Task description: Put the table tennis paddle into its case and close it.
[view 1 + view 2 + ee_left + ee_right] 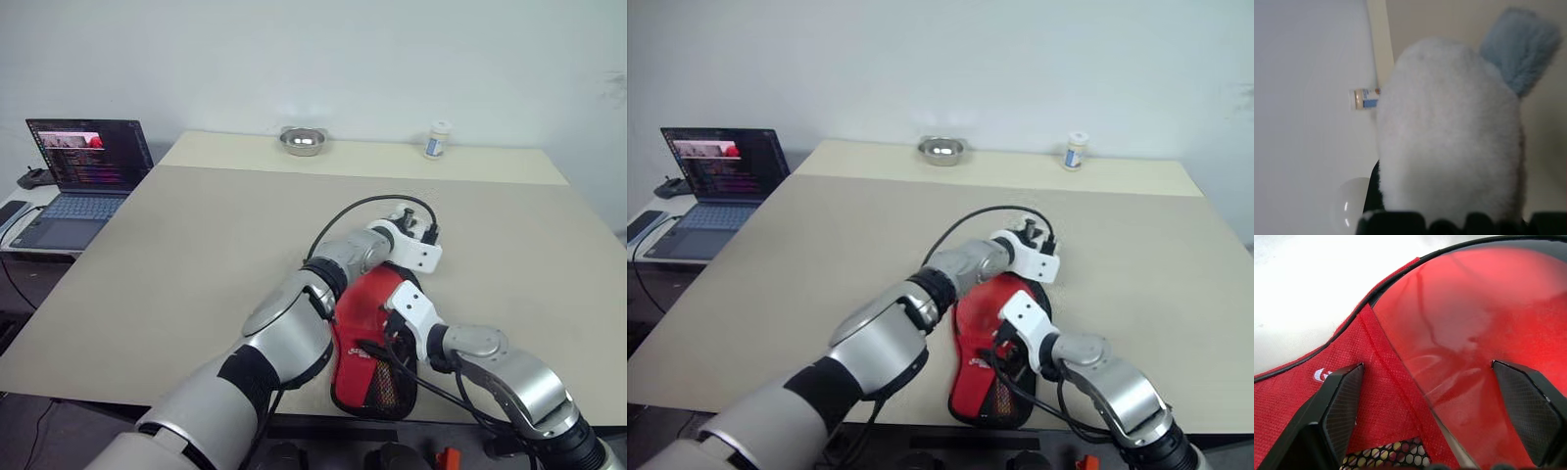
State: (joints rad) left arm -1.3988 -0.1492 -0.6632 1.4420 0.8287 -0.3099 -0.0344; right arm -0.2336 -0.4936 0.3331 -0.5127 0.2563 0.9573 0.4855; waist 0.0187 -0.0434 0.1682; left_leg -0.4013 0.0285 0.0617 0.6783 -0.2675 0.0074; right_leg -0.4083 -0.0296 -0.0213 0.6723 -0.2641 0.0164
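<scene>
The right claw (1425, 406) stands spread over the red case (1391, 382); the left claw's state cannot be told, a white blur masking its wrist view.

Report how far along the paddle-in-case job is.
Done: the case lies red side up at the table's near edge, with a glossy red face, likely the paddle, against its fabric; in it or on it, I cannot tell. In hand: the open right claw hovers over the case, gripping nothing; the left claw is at its far end. Left: seating the paddle if needed, then zipping shut.
</scene>
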